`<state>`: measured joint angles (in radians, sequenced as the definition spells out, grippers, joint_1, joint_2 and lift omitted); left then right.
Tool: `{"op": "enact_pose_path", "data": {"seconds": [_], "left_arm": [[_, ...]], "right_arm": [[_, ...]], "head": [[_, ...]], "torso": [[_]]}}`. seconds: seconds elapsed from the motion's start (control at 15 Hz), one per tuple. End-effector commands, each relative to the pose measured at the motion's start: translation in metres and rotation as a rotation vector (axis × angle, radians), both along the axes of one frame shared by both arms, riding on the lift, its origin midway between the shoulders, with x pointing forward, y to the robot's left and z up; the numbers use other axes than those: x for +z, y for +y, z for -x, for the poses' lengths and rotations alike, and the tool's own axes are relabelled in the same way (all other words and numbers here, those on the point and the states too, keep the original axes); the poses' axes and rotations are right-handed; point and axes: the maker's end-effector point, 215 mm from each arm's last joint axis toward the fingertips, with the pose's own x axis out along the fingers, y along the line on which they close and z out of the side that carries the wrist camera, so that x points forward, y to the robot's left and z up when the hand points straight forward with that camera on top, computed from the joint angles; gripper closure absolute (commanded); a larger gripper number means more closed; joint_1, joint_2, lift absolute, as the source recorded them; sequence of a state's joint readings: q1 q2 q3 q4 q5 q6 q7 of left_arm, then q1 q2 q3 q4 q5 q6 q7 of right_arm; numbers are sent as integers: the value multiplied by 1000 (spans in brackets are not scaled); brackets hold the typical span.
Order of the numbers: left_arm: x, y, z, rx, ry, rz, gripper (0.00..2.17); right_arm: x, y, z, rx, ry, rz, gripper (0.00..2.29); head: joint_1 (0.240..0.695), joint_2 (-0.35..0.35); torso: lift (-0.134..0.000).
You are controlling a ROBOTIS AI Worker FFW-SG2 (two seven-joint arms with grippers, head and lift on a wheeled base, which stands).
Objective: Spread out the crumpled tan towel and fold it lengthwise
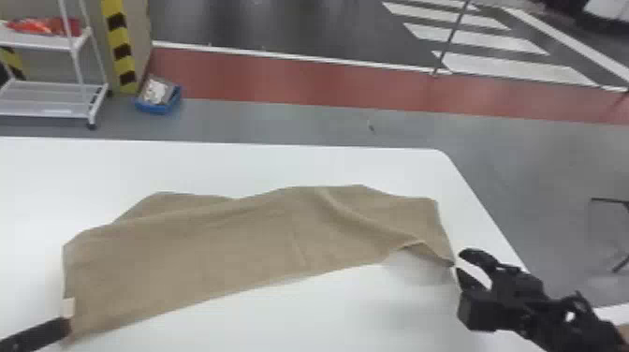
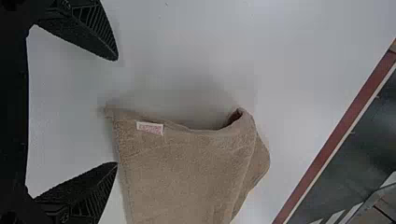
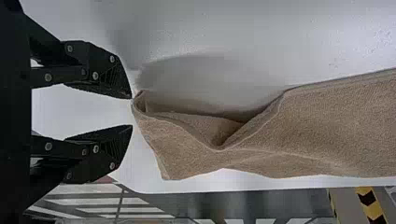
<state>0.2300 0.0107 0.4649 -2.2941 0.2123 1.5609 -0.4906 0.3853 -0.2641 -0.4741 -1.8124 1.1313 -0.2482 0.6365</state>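
Head view: our tan towel lies on the white surface, stretched across it from side to side – partly spread, with a raised ridge and a lifted edge near its right-hand end. Its far edge is uneven. At the near left corner, by a pale label, is our left hand; in the left wrist view its fingers stand wide apart, the corner near their tips. Our right hand is open too, less widely, right by the other end's corner – we cannot tell if they touch. Beyond the surface, a blue bin sits on the floor near a white rack.
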Motion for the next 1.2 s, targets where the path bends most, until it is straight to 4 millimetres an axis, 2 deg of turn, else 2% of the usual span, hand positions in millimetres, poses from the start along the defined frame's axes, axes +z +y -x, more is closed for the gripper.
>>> {"op": "enact_pose_path", "data": {"seconds": [0.0, 0.33, 0.53, 0.6, 0.87, 1.0, 1.13], "left_arm": [[-1, -2, 2, -2, 8, 5, 83], [-3, 2, 6, 7, 15, 5, 87], [-3, 3, 7, 7, 15, 8, 87], [-3, 1, 7, 4, 15, 9, 87], [-3, 2, 7, 5, 14, 9, 87], [-4, 2, 9, 6, 18, 10, 87], [-3, -1, 10, -2, 14, 21, 87]], "right_arm": [[-5, 4, -6, -6, -2, -20, 785], [-7, 8, -8, -25, 0, -27, 788], [-6, 1, -8, -41, 0, -19, 809], [-7, 3, -7, -38, 3, -18, 944], [-8, 1, -8, -50, 3, -21, 947], [-5, -4, -8, -61, -2, -19, 1126], [3, -12, -8, -71, -16, -15, 1143]], "head": [[695, -256], [695, -244], [695, -242], [695, -244], [695, -249], [695, -249], [695, -254]], "torso": [[-124], [-124], [-124], [-124], [-124], [-124], [-124]]}}
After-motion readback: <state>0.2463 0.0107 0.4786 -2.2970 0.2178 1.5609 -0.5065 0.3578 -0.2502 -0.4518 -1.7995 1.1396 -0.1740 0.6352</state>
